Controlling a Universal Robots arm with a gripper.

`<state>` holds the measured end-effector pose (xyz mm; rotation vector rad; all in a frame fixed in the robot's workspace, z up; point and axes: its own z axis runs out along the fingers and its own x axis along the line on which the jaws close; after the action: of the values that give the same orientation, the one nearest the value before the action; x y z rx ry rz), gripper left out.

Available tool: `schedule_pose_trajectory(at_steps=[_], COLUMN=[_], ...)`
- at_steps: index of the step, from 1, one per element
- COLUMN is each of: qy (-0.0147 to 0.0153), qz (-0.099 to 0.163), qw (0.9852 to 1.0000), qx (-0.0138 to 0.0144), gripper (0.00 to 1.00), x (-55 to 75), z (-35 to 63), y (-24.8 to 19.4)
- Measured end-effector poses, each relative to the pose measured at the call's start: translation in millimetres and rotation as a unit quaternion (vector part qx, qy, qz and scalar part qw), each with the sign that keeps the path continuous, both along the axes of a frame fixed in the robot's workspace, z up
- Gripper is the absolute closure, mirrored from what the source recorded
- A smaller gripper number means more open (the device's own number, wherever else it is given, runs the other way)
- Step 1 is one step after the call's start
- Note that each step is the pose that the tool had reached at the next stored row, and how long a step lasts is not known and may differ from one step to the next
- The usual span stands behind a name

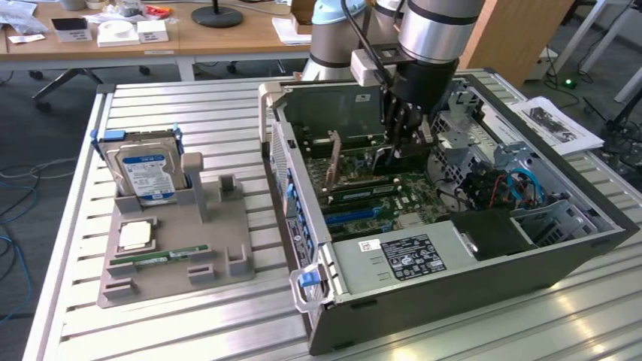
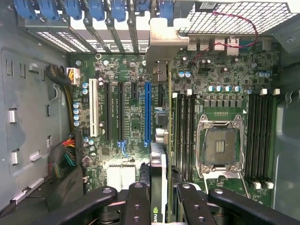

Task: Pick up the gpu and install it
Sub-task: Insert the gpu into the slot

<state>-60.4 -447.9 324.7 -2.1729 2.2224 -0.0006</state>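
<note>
Black fingers (image 2: 136, 202): we see both linkages of the gripper (image 2: 162, 190) set about halfway, neither spread wide nor pressed flat together.
Grip: we see the pads pinching the gpu (image 2: 158, 164) by its two flat faces, with the card standing on edge between them.
Card details: we read a green logo on the part nearest the wrist. Its pale metal bracket (image 2: 164, 42) points toward the row of blue latches (image 2: 96, 9) at the rear of the case.
Card position: we place it inside the open computer case (image 1: 452, 297), over the green motherboard (image 2: 133, 126). It sits just beside the long blue slot (image 2: 147, 110) and runs parallel to it. We cannot tell whether its lower edge touches the board.
Arm: in the exterior view we see it reaching down from above into the case, with the gripper low among the parts near the case's middle.
Neighbours on the board: we see the metal-framed processor socket (image 2: 220, 145) on the far side of the card from the blue slot, with black memory slots (image 2: 185, 131) between.
Holder: on the exterior view's left we see a grey holder (image 1: 180, 271) on the slatted metal table (image 1: 201, 331), well apart from the gripper. It carries a silver hard drive (image 1: 146, 174) with a blue label standing upright, a square chip (image 1: 135, 235) lying flat and a slim green memory stick (image 1: 161, 258).
</note>
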Motion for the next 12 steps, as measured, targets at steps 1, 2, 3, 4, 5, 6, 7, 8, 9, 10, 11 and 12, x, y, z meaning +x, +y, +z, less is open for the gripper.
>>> schedule_pose_trajectory(at_steps=[1, 2, 3, 4, 5, 6, 7, 8, 9, 10, 11, 12], qy=[0.0000, 0.0000, -0.0001, -0.0001, -0.0001, -0.0001, -0.0001, 0.0000, -0.0001, 0.0000, 0.0001, 0.0001], qz=[0.000, 0.000, 0.000, 0.000, 0.000, 0.000, 0.000, 0.000, 0.000, 0.000, 0.000, 0.000], qw=[1.0000, 1.0000, 1.0000, 1.0000, 1.0000, 1.0000, 1.0000, 1.0000, 1.0000, 1.0000, 1.0000, 1.0000], qx=[0.0000, 0.0001, 0.0002, 0.0002, 0.0002, 0.0002, 0.0001, 0.0001, 0.0002, 0.0001, 0.0000, 0.0000], gripper=[0.73, 0.73, 0.73, 0.73, 0.73, 0.73, 0.73, 0.73, 0.73, 0.73, 0.73, 0.73], x=[0.0, 0.0, -0.4, -1.1, -2.1, -3.0, -3.8, -4.3, -4.4, -4.5, -4.6, -4.6], z=[0.0, -0.1, -0.2, -0.4, -0.5, -0.7, -0.8, -1.2, -1.7, -2.1, -2.7, -3.4], y=[0.0, 0.0, 0.0, 0.0, 0.0, 0.0, 0.0, 0.0, -0.1, -0.3, -0.8, -1.3])
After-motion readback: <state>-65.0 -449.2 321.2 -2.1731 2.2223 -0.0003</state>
